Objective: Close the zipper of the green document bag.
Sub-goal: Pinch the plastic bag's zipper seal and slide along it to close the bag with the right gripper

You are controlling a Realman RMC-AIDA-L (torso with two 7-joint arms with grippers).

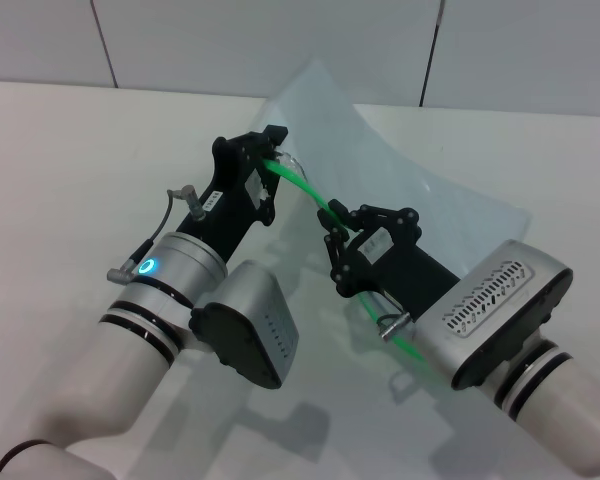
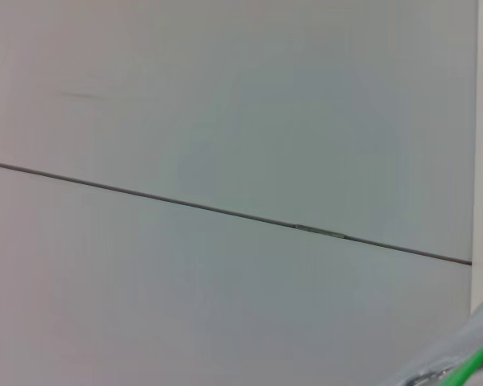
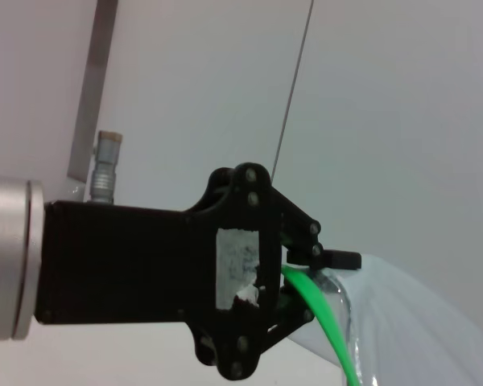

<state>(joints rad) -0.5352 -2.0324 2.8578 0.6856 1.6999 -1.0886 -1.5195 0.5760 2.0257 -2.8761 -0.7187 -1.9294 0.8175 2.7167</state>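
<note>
The zipper point(image 1: 305, 187), one green strip along the lifted edge of the single clear document bag point(image 1: 420, 190), ran taut between two grippers above the white table point(image 1: 60, 150); nearer, the right gripper point(image 1: 337, 240) was clamped on it, seemingly to pull; farther, the left gripper point(image 1: 270, 158) pinched its end as anchor.
</note>
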